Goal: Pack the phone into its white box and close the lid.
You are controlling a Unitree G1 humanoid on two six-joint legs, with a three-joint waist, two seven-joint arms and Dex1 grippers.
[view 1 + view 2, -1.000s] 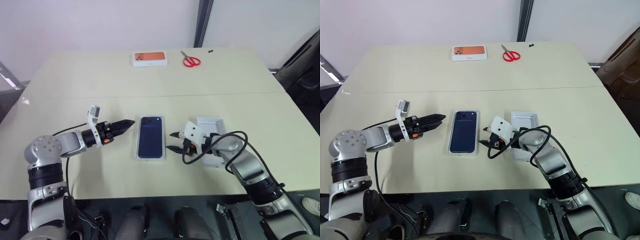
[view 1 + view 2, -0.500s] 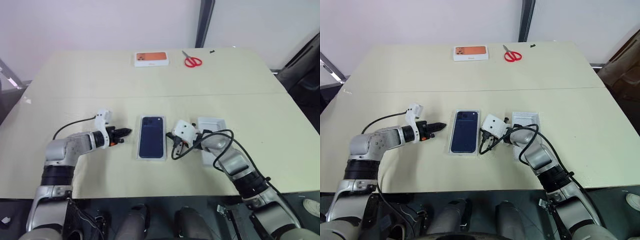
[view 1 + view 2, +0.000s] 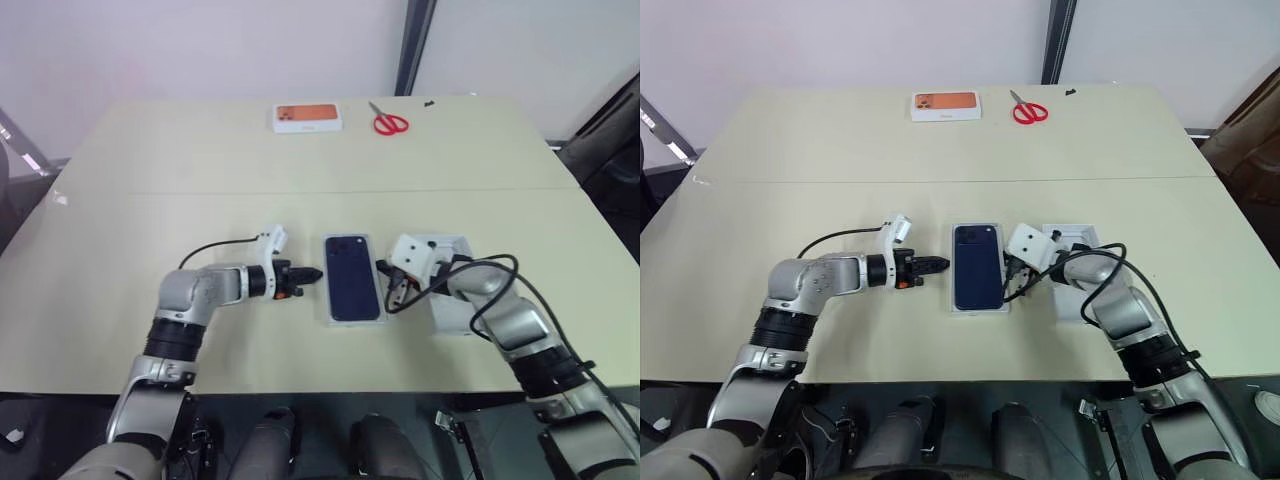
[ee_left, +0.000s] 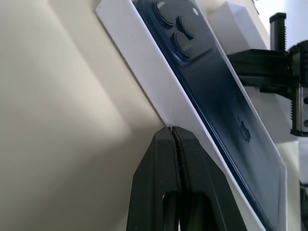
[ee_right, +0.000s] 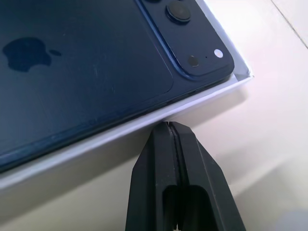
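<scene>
Left gripper (image 3: 312, 273): its 2 black fingers are pressed together with nothing between them; the tip points at the left long side of the white box (image 4: 144, 84) and looks to be touching the wall, or just short of it.
Right gripper (image 3: 384, 283): fingers also pressed together and empty; the tip meets the right long side of the same box, near the corner by the camera cluster.
Phone (image 3: 351, 276): dark navy, lying back up inside the white box, in the middle of the table (image 3: 200, 160) between the 2 tips.
Long axis: the phone and box run away from the robot, with the camera cluster at the far end; both grippers come in from the sides, square to that axis.
Nearer arm: neither clearly; each tip is at its own side of the box.
Lid (image 3: 455, 310): open side up, just beyond the right gripper and partly behind that arm, so the right arm looks better placed to fetch it.
Other things: an orange-topped box (image 3: 307, 117) and red scissors (image 3: 388, 123) lie at the far edge, well apart.
Change over the last second: both grippers were open and have closed; the left tip and the box have moved to the right together.
</scene>
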